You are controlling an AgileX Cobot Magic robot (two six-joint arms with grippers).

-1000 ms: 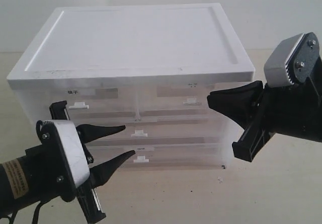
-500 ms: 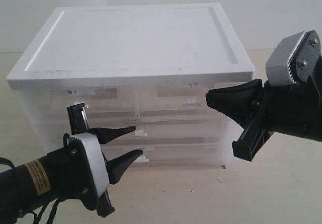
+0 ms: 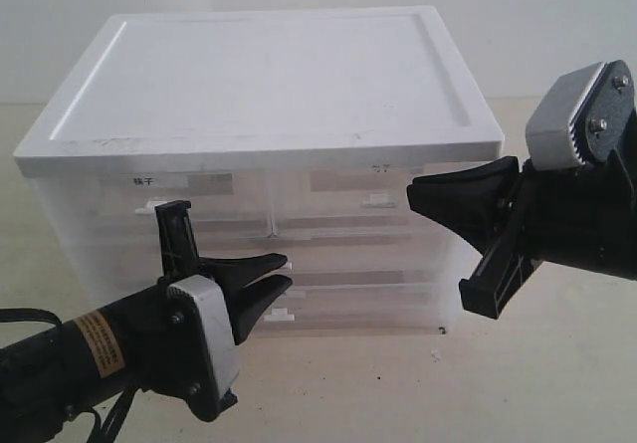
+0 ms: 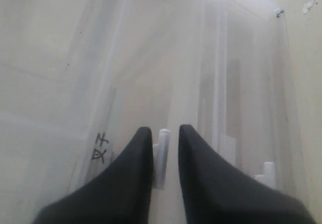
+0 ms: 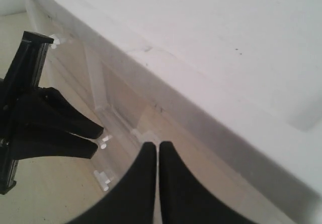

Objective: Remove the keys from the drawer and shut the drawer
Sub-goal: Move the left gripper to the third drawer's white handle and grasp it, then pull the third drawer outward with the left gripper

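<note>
Straddling a white drawer handle (image 4: 162, 156): left end effector (image 3: 285, 272), fingers narrowly parted, sliver of gap on one side, not clamped. Right end effector (image 3: 413, 192) pinched closed, empty, hanging beside the drawer unit (image 3: 269, 75) on the counter (image 3: 398, 393). Drawers look shut; keys not discernible through the frosted fronts.

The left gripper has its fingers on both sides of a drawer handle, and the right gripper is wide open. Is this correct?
Not quite: the right gripper is shut, as the right wrist view shows. The left gripper does sit on both sides of a drawer handle.
</note>
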